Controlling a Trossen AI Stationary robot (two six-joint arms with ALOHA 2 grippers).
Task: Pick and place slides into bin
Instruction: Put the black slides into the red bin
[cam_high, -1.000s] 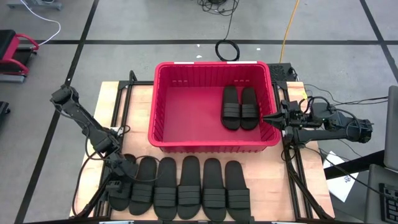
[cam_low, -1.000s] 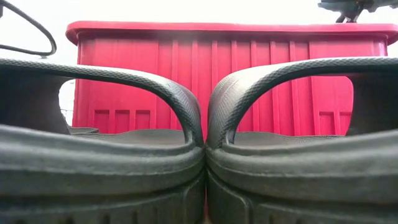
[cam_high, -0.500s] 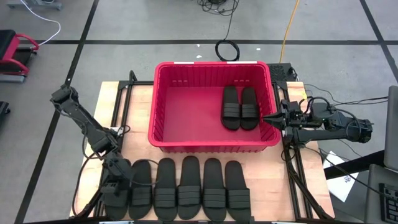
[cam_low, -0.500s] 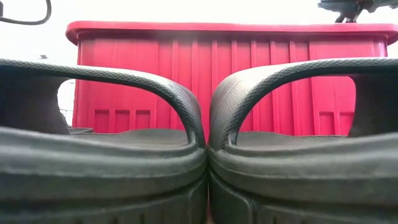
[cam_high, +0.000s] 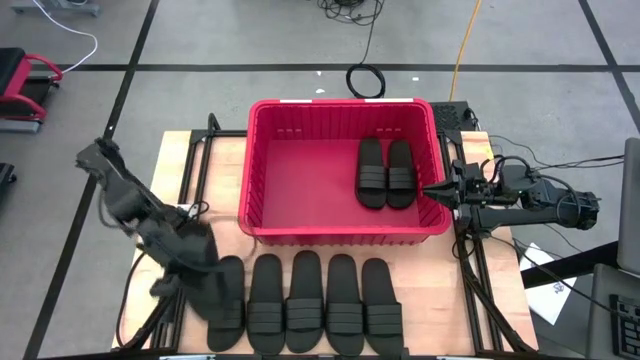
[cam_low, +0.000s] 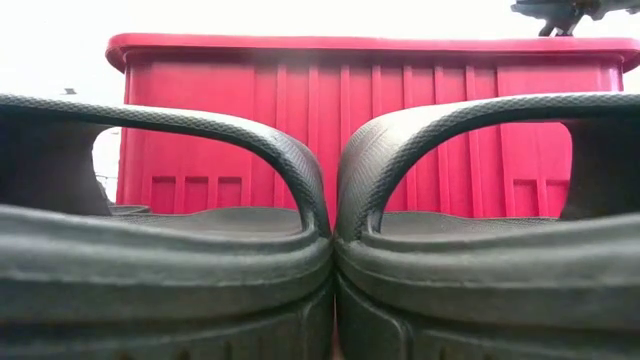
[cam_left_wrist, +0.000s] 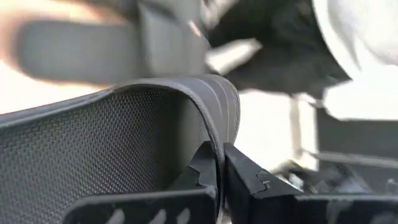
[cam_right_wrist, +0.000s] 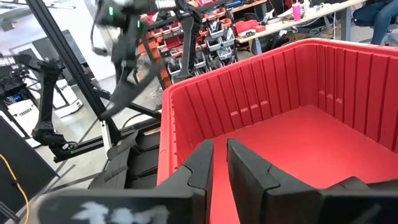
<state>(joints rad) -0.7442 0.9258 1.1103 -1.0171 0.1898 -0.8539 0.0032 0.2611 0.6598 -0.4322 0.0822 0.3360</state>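
The red bin (cam_high: 262, 190) stands at the table's middle back with two black slides (cam_high: 386, 172) lying side by side on its floor at the right. Several slides (cam_high: 322, 296) lie in a row on their soles at the table's near edge. My left gripper (cam_high: 196, 262) is shut on one more slide (cam_high: 210, 285) at the row's left end; it shows blurred there. My right gripper (cam_high: 438, 190) hovers slightly open and empty at the bin's right rim (cam_right_wrist: 166, 93). My left gripper pinches the slide's wide strap between its two fingers (cam_left_wrist: 249, 186), at the strap's edge (cam_left_wrist: 214, 134). Ribbed outer face and woven-pattern inner face both show beside the fingers. In the high view the slide is raised off the table; its sole is not plain.
The low view is filled by two slides (cam_low: 160, 250) (cam_low: 490, 250) touching side by side, with the bin's near wall (cam_low: 360, 130) behind. The table's wooden top (cam_high: 430, 290) shows bare to the right of the row. Cables lie on the floor beyond.
My left gripper has come down onto the leftmost slide of the row, then gone up and a little toward the bin with it. That slide has left its place at the row's left end and lifted off the table. The right arm has kept still.
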